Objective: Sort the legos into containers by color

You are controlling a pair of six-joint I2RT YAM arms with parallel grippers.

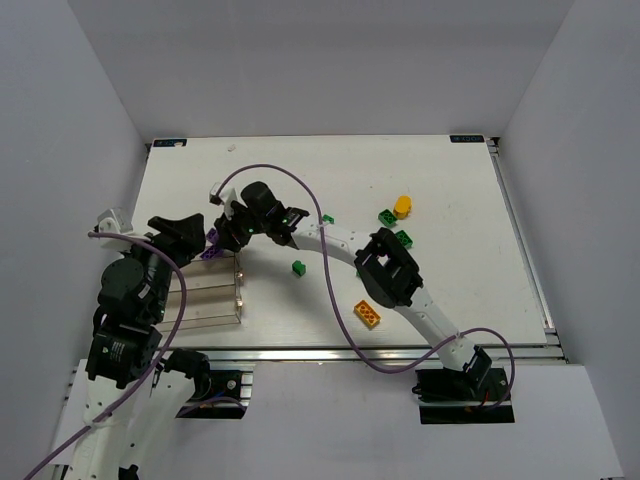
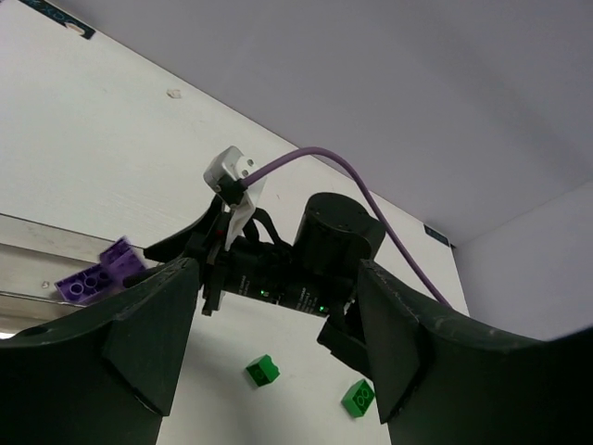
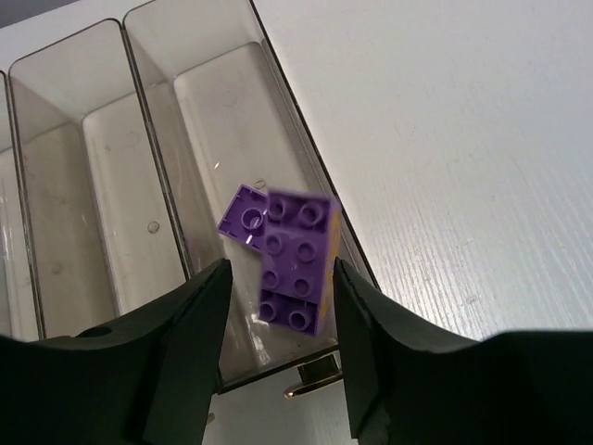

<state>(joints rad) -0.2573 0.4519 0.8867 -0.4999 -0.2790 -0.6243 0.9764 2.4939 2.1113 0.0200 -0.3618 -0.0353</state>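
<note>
My right gripper (image 3: 282, 278) hangs open over the end bin of the clear containers (image 3: 136, 130). A purple lego (image 3: 298, 260) sits loose between its fingers, with a gap on the left side. A second purple piece (image 3: 243, 217) lies in that bin below. In the top view the right gripper (image 1: 232, 232) is reached across to the containers (image 1: 205, 300). My left gripper (image 1: 195, 236) stands close beside it, open and empty (image 2: 278, 287). Green legos (image 1: 298, 267) (image 1: 386, 215) (image 1: 404, 238), a yellow-orange block (image 1: 402, 206) and a flat orange-yellow lego (image 1: 367, 314) lie on the table.
The right arm (image 1: 390, 275) stretches diagonally across the table's middle. Its purple cable (image 1: 300, 190) arcs above the gripper. One more small green lego (image 1: 327, 218) lies next to the right forearm. Both grippers crowd the far end of the bins.
</note>
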